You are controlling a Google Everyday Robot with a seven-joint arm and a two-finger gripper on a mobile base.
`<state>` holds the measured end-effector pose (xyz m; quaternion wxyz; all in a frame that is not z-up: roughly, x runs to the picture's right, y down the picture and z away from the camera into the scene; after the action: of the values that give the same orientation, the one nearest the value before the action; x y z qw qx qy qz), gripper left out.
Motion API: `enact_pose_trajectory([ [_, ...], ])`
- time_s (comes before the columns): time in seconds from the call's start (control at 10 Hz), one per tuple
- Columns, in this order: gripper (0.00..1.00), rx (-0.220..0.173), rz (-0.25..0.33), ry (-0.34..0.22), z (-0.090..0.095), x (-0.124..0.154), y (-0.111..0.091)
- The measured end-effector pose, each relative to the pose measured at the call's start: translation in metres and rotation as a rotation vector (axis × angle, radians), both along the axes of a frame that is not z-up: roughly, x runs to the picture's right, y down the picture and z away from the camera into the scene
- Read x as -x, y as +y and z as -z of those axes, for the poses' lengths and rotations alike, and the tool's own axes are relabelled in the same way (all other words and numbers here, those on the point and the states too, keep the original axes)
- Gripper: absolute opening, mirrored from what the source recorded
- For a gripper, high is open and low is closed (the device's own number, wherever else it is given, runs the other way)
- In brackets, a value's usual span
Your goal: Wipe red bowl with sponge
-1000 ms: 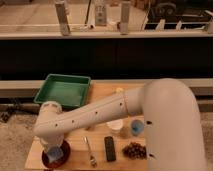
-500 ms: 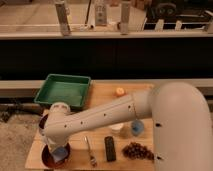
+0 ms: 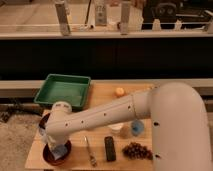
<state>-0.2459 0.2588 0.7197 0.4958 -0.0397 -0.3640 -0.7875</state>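
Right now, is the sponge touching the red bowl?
Cannot tell. In the camera view the gripper hangs over the red bowl, and the pale sponge shows under it, but the arm hides where they would meet.

Table (image 3: 103, 101) carries green tray (image 3: 63, 90) at 11 o'clock, remote (image 3: 110, 148) and grapes (image 3: 137, 150) at 5, red bowl (image 3: 50, 157) at 7 beneath the claw (image 3: 57, 145).

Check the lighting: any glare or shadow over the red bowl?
Camera view: warm, even light, no hard glare on the table; the pale arm reads brightest; the tool, low at the table's near corner over the red bowl, covers most of it, and the rim looks dark.
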Motion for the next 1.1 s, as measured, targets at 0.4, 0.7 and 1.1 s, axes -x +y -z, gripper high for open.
enact_pose_trajectory([
  [0.4,0.0,0.024,-0.024,-0.122,0.017,0.025,0.0],
  [0.7,0.0,0.065,-0.029,-0.175,0.033,0.028,0.011],
  [1.1,0.0,0.064,-0.023,-0.109,0.031,0.011,0.016],
])
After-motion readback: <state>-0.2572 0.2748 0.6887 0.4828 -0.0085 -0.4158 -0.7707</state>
